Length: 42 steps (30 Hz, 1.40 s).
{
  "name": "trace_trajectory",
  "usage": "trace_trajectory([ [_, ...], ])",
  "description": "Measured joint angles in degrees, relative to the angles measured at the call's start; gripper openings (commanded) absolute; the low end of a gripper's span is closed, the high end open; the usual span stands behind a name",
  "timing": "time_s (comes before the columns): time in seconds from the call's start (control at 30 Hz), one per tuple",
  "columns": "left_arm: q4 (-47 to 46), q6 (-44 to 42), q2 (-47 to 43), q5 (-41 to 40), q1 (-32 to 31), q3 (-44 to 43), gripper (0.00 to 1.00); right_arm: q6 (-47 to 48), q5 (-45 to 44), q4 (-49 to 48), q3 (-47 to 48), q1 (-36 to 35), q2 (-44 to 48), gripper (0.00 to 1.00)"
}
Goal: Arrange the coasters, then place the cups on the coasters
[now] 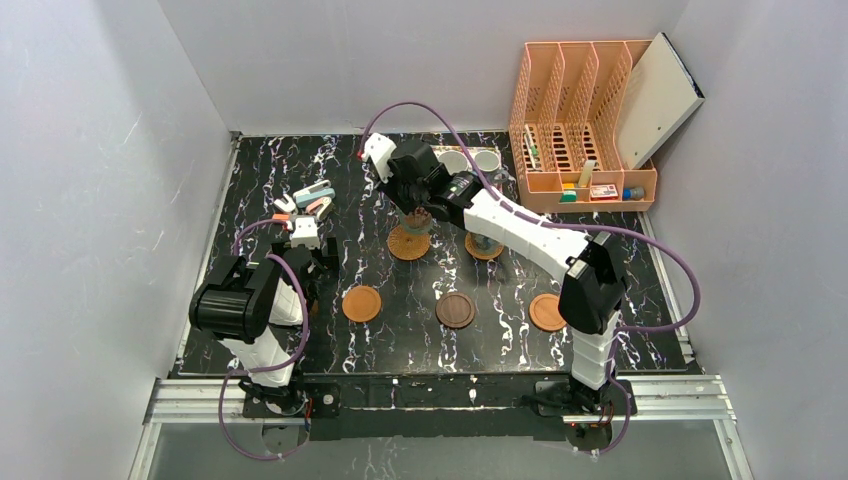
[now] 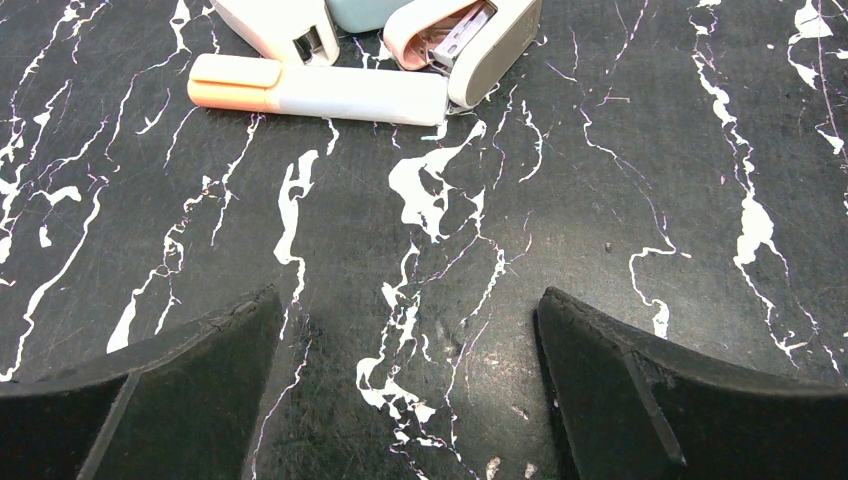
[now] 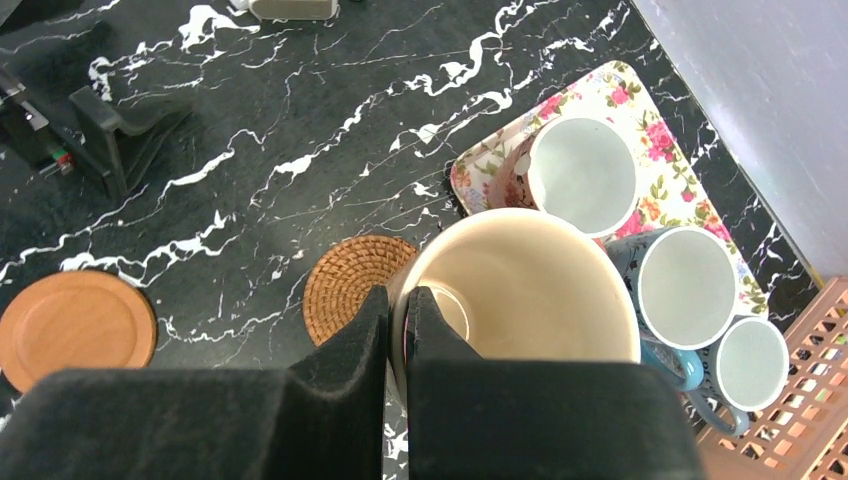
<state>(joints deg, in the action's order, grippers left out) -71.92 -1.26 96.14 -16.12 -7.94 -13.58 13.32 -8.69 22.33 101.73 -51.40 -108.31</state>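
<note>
My right gripper [image 3: 400,310] is shut on the rim of a large cream cup [image 3: 520,290], with one finger inside and one outside. The cup hangs just beside and partly over a woven coaster [image 3: 350,285]. In the top view this cup [image 1: 420,220] is over the woven coaster [image 1: 408,243]. A second woven coaster [image 1: 484,246] lies partly under the right arm. Nearer me lie a smooth orange coaster [image 1: 361,303], a dark brown one [image 1: 455,310] and another orange one [image 1: 547,312]. My left gripper [image 2: 410,330] is open over bare table.
A floral tray [image 3: 480,165] holds a white cup with a reddish handle [image 3: 580,175], a blue cup [image 3: 685,285] and a small cup [image 3: 750,362]. Staplers [image 2: 470,40] and a marker [image 2: 320,90] lie ahead of the left gripper. An orange file rack [image 1: 580,120] stands back right.
</note>
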Motion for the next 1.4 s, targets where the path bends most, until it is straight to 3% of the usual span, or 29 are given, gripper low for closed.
trace_trajectory([
  [0.33, 0.00, 0.00, 0.00, 0.00, 0.00, 0.00, 0.98, -8.22, -5.20, -6.69, -4.76, -0.15, 0.00, 0.01],
  [0.73, 0.00, 0.00, 0.00, 0.00, 0.00, 0.00, 0.98, -10.29, -15.63, -13.53, -13.42, -3.02, 0.00, 0.01],
  [1.4, 0.00, 0.00, 0.00, 0.00, 0.00, 0.00, 0.98, -11.82, -17.03, -16.79, -13.53, -3.87, 0.00, 0.01],
])
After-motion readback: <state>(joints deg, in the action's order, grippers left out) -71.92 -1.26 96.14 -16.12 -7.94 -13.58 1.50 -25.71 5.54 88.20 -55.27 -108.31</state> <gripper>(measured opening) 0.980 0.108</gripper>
